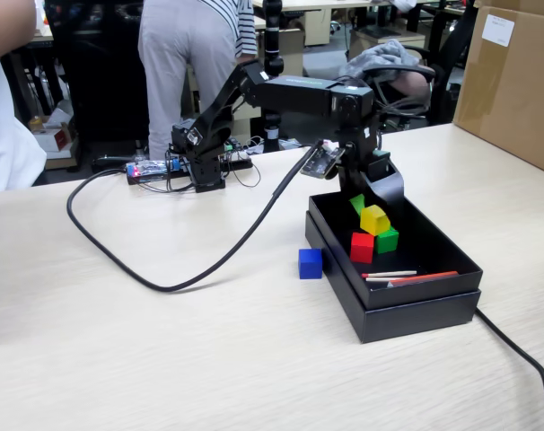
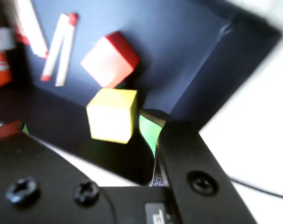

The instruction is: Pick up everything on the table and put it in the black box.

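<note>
The black box (image 1: 417, 310) sits on the table (image 1: 164, 359) right of centre. Inside it lie a red cube (image 1: 362, 247) and a green cube (image 1: 387, 240), and a yellow cube (image 1: 374, 219) rests tilted on top of them. A blue cube (image 1: 310, 263) stands on the table just left of the box. My gripper (image 1: 371, 199) hangs over the box's far end, open. In the wrist view the yellow cube (image 2: 112, 115) sits between the wide-spread jaws of the gripper (image 2: 81, 127), close to the green-padded finger (image 2: 150, 133) and not clamped. The red cube (image 2: 109, 59) lies beyond on the box floor (image 2: 169, 32).
Thin red and white sticks (image 1: 399, 277) lie at the box's near end. A thick black cable (image 1: 164, 285) loops across the table left of the blue cube; another cable (image 1: 522, 355) runs off at the right. A big cardboard box (image 1: 514, 81) stands far right. People stand behind.
</note>
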